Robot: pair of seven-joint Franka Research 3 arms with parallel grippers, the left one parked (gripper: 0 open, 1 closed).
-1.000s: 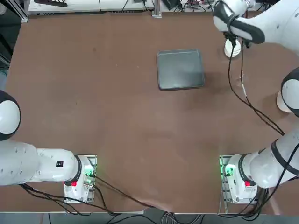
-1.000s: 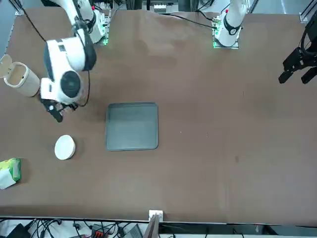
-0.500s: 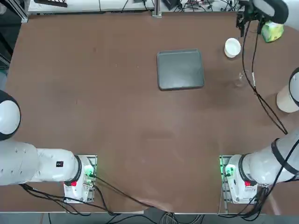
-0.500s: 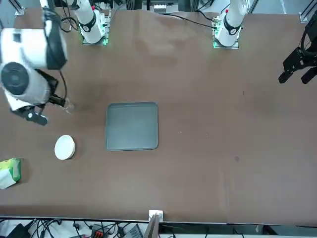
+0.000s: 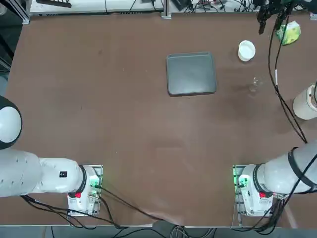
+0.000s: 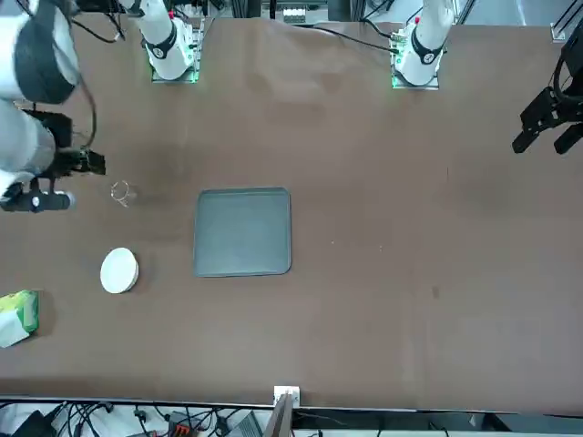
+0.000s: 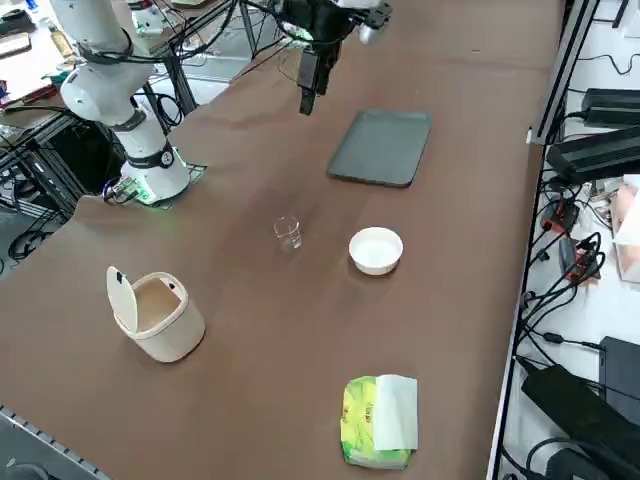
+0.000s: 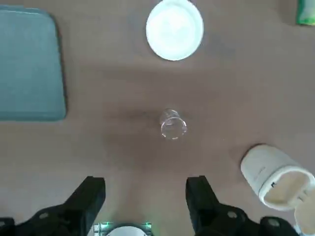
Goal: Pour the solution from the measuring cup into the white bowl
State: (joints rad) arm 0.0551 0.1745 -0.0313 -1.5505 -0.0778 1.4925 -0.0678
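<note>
**Gripper lifted clear, cup standing free**

Now that the right gripper (image 8: 145, 196) has risen high above the table, you can see its fingers spread wide with nothing between them. A second ago the arm hung lower, near the bowl; half a second ago it had pulled up and away, and the cup was left standing on the table. It has kept climbing since, and in the side view the gripper (image 7: 310, 80) hangs well above the tray (image 7: 381, 146), far from both task items.

The cup (image 8: 173, 124) stands upright on bare table, apart from everything. The bowl (image 8: 174, 29) sits near it, not touching, towards the table's far edge from the robot. In the top view the cup (image 5: 255, 82) lies between the bowl (image 5: 246, 50) and the white lidded bin.

You should read this as a retreat after release: the pour looks over, though you cannot tell from here whether liquid is in the bowl.
</note>
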